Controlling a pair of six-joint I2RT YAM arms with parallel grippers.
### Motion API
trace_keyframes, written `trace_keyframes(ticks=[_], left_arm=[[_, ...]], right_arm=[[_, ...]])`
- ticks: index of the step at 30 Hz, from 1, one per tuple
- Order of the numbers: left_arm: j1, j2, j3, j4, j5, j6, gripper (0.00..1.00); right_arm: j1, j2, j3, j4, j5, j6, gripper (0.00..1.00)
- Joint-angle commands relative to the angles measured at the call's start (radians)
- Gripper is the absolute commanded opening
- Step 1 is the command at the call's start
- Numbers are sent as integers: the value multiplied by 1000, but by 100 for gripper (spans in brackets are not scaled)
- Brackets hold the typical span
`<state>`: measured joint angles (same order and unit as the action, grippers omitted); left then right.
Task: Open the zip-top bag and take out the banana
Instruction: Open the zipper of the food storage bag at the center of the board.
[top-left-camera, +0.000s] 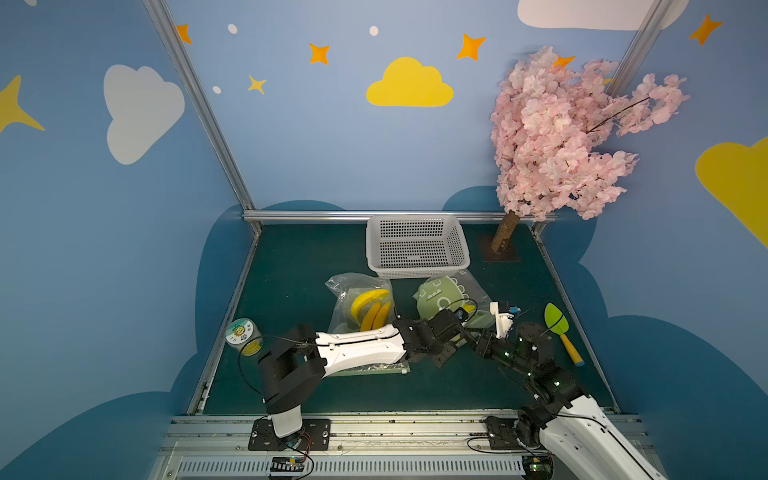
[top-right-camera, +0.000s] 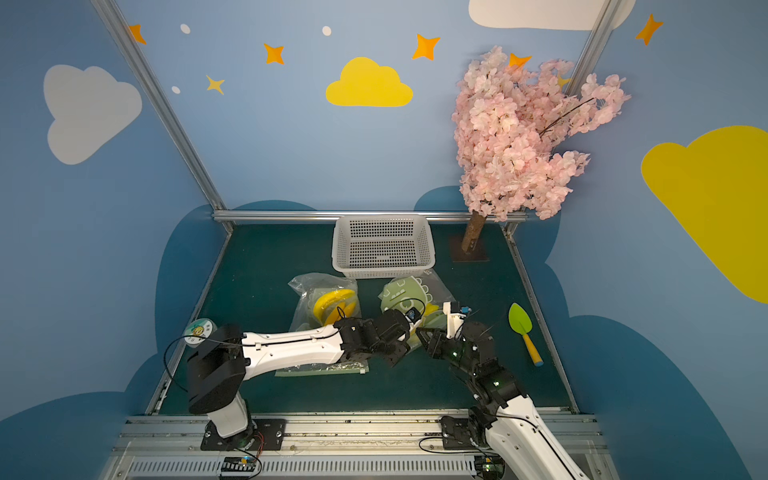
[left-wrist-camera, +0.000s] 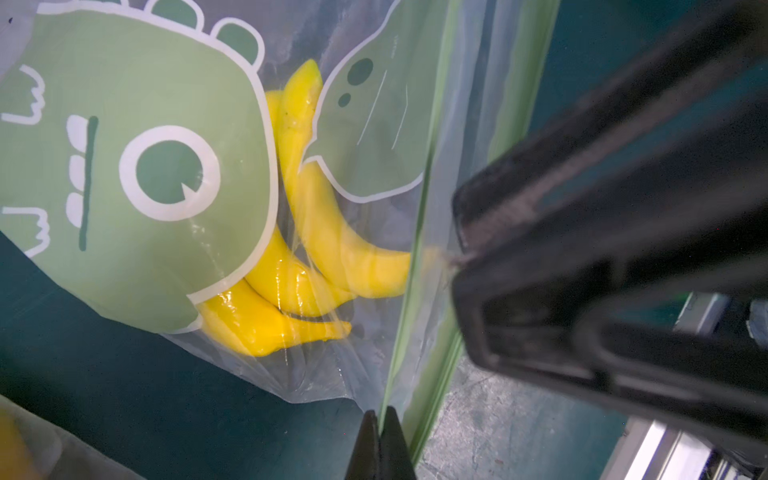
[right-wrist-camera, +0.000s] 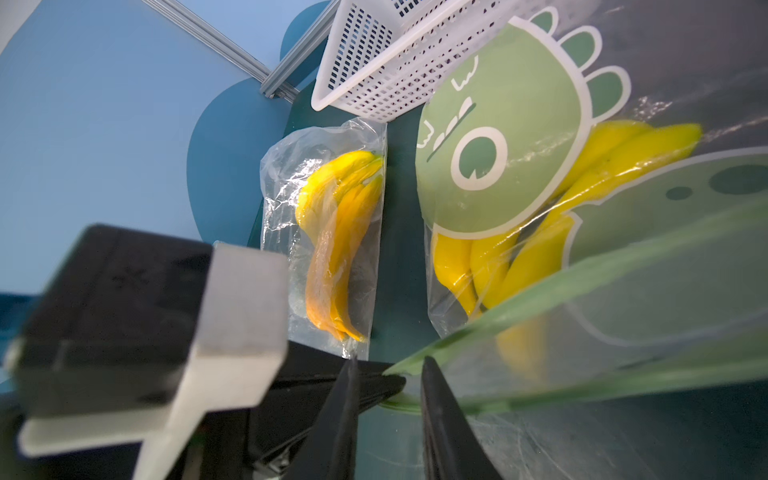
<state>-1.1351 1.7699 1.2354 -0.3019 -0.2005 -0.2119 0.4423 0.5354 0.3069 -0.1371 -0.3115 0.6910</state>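
Right now the dinosaur zip-top bag (top-left-camera: 440, 297) lies on the dark green tabletop (top-left-camera: 291, 299) with its strip end held up, right of the middle. Its closed end is just beside the white basket (top-left-camera: 417, 245), and its green zip strip (right-wrist-camera: 582, 276) is turned toward the arms. Inside, the yellow bananas (left-wrist-camera: 332, 241) curve together as a bunch. Their long axes slant to the strip, with one end almost at it and the rest half hidden behind the printed dinosaur head.

The left pincer (left-wrist-camera: 376, 415) is clenched on the bag's corner at the end of the strip. The right pincer (right-wrist-camera: 390, 365) stands parted, with nothing between its fingers (right-wrist-camera: 440, 407).

A clear bag of bananas (top-left-camera: 345, 291) lies to the left, and a green toy shovel (top-left-camera: 556, 319) lies near the right edge. A pink blossom tree (top-left-camera: 552, 137) stands in the far right corner, against blue walls (top-left-camera: 332, 145) painted with clouds and stars.
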Motion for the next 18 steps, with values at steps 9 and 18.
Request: trace_keyframes(ticks=[9,18], left_arm=[[-11,-44,-11,54,-27,-19,3],[-44,-70,-43,140,-69,-7,3]], right_arm=[[4,13,-36,-18,78,-26,24],[11,62,12,-224,115,-35,20]])
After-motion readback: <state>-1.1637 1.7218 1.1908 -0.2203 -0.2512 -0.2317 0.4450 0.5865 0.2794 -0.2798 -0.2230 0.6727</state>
